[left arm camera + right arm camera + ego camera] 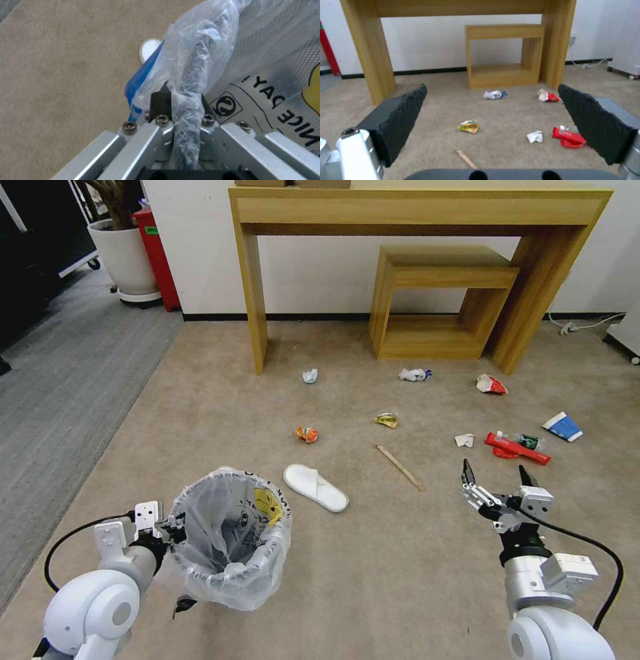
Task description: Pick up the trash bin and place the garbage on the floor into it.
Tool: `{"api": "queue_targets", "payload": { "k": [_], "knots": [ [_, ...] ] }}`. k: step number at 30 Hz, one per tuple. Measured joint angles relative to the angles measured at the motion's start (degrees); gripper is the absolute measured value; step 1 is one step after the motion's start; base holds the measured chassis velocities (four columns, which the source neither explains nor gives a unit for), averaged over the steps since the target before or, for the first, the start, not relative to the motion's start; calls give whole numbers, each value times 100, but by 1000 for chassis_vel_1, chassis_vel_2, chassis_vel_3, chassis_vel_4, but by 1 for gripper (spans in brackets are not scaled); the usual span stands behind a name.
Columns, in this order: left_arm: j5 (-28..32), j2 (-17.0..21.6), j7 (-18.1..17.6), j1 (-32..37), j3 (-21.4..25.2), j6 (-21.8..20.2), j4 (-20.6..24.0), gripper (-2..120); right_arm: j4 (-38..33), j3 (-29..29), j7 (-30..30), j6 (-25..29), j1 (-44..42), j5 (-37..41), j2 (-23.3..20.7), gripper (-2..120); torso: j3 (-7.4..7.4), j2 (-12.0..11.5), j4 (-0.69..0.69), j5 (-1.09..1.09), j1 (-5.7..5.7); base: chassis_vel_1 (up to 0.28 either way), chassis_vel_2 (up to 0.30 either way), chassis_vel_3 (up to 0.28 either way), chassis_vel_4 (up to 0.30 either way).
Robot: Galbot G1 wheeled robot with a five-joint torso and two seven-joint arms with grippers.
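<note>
The small round trash bin (230,540), lined with a crinkly translucent whitish plastic bag with black lettering at its rim, sits at the near left of the beige short-pile carpet floor (373,553). The left gripper (175,529) is clamped on its rim; in the left wrist view the bag-covered rim (186,100) runs between the two black pads. Whether the bin is lifted clear of the carpet cannot be told. So the bin is in hand, and that part of the task looks done or nearly so.

The right gripper (497,473) hovers over the carpet at the near right, jaws spread wide and holding nothing, facing the litter.

Almost all the garbage is left to collect. A white slipper (315,487) lies just beside the bin, with a thin wooden stick (399,467) further right. Beyond are an orange crumpled wrapper (307,434), a yellow wrapper (387,420), a small white paper scrap (465,440), a flat red packet (513,450) touching a green-labelled bottle (527,441), and a blue-white paper cup (563,427). Near the wooden desk legs lie a pale crumpled paper (310,375), a white-blue wad (415,375) and a red-white cup (491,384). Something yellow shows inside the bin's liner, but it is print, not litter.
</note>
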State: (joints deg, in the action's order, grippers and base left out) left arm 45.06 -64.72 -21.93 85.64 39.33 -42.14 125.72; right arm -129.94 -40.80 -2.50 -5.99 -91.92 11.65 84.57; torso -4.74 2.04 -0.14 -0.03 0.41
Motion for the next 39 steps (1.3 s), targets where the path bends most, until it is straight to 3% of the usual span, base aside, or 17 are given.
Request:
{"api": "queue_targets", "payload": {
  "k": [27,39],
  "knots": [
    [-11,-3,1,3,10,0,-90,1,29,27,-146,172,-20,-6,22,100,0,0,0,0,0,-20,23,23,-19],
    [-28,-12,2,25,19,0,-89,1,36,43,-108,173,-20,-6,22,100,0,0,1,3,0,152,151,-159,-161]
  ]
}}
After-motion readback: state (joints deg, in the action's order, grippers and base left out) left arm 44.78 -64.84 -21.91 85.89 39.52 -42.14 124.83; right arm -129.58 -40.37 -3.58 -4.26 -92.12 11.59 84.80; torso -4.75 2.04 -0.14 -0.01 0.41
